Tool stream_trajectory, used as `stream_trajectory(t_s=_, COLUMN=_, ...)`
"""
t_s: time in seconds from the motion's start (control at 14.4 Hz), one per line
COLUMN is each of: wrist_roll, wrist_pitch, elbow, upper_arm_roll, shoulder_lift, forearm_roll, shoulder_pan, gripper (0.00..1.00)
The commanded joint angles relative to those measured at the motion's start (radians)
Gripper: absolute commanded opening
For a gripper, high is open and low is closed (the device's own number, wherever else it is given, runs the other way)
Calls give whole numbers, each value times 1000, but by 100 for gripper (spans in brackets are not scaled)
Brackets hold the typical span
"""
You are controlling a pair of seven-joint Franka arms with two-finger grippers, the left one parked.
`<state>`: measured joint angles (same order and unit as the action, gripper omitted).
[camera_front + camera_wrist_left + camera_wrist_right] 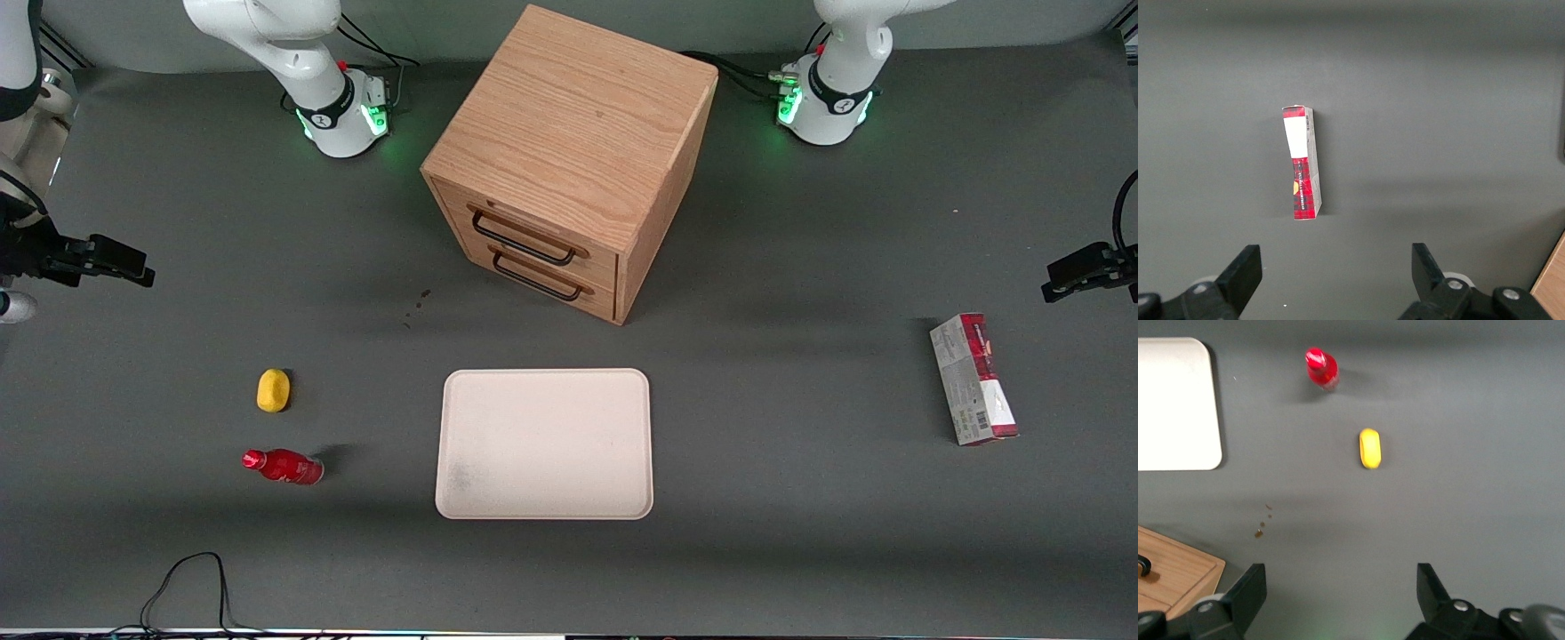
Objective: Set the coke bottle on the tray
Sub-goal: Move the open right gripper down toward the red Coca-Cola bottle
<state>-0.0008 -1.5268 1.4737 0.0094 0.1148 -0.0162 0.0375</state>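
While the bottle (284, 467) stands on the desk (800, 498), well apart from the tray (544, 444), the gripper (1341, 593) hangs high with jaws released, ready to reach.

You have a dark grey surface (800, 533) carrying everything. The wooden drawer cabinet (569, 160) sits on it, and the tray (544, 443) lies flat nearer the front camera than the cabinet. Toward the working arm's end, the coke bottle (284, 466) stands, with the yellow lump (273, 390) just beside it, slightly farther from the camera. Toward the parked arm's end lies the red-and-grey carton (973, 379). Small dark specks (418, 305) mark the surface near the cabinet. Your claw (1341, 593) hangs open above the surface.
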Motion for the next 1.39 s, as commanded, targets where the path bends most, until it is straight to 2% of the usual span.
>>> stream_trajectory(t_s=0.0, wrist_roll=13, wrist_pitch=17, elbow=-198, upper_arm_roll=3, shoulder_lift=158, forearm_roll=-8, shoulder_pan=-30, gripper=100)
stream_trajectory(t_s=0.35, wrist_roll=4, wrist_pitch=17, elbow=-487, upper_arm_roll=24, shoulder_lift=394, forearm_roll=-8, shoulder_pan=-39, gripper=100)
stream_trajectory(t_s=0.55, wrist_roll=4, wrist_pitch=7, elbow=-591, upper_arm_roll=38, shoulder_lift=494, forearm_roll=-10, shoulder_pan=-36, gripper=100)
stream_trajectory(t_s=1.04, wrist_roll=5, wrist_pitch=-93, elbow=-592, upper_arm_roll=44, shoulder_lift=591, forearm_roll=-11, shoulder_pan=-39, gripper=100)
stream_trajectory(t_s=1.32, wrist_roll=12, wrist_pitch=-130, elbow=-517, upper_arm_roll=43, shoulder_lift=612, forearm_roll=-16, shoulder_pan=-47, gripper=100)
